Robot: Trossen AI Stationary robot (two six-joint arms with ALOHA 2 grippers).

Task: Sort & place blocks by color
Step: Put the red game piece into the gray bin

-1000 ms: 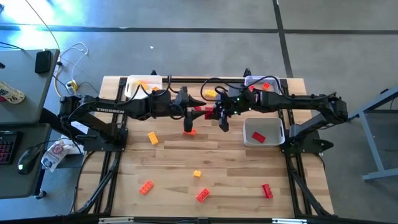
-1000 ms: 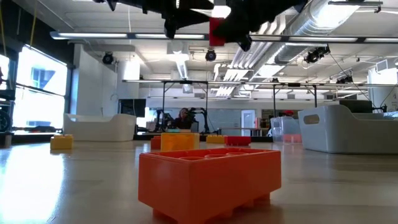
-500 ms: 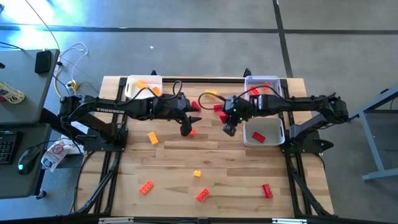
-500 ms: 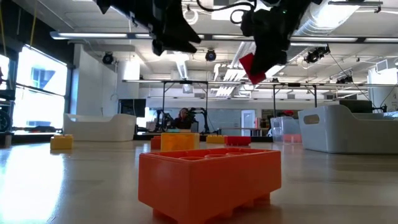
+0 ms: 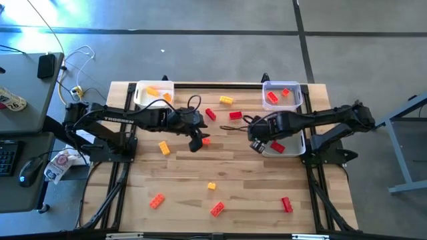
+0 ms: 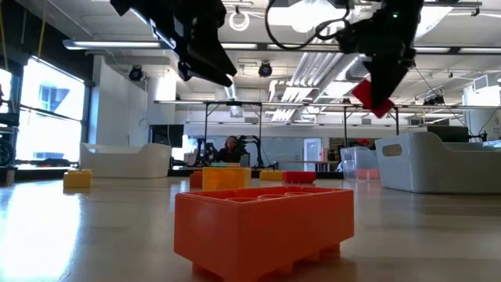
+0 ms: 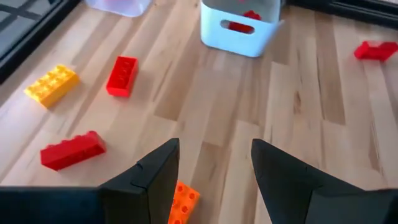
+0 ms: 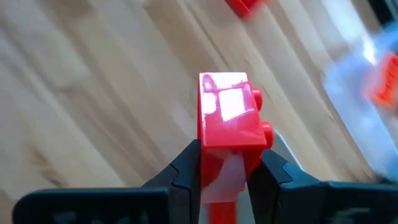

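Roughly half the sorting is judged to be done. At the upper left of the high view, a white tray (image 5: pixel 138 93) is seen holding orange and yellow blocks (image 5: pixel 153 91). Left of centre, a yellow block (image 5: pixel 164 147) lies loose on the table (image 5: pixel 253 180), and an orange one (image 5: pixel 157 200) lies lower down. The left gripper (image 5: pixel 194 142) is held just above the middle of the table, its fingers partly open and empty, with a small orange block (image 7: pixel 183 202) on the wood right below them in its wrist view. Near bottom centre, a small yellow block (image 5: pixel 211 187) and an orange-red one (image 5: pixel 217 209) remain unsorted. Toward top centre, two red blocks (image 5: pixel 210 114) and a yellow one (image 5: pixel 226 101) are also left out. Right of centre, the right gripper (image 5: pixel 257 143) is closed on a red block (image 8: pixel 229 112), carried beside the near tray (image 5: pixel 298 147), which already holds a red piece (image 5: pixel 278 147). The far-right tray (image 5: pixel 296 92) holds more red. One red block (image 5: pixel 286 204) remains at lower right.
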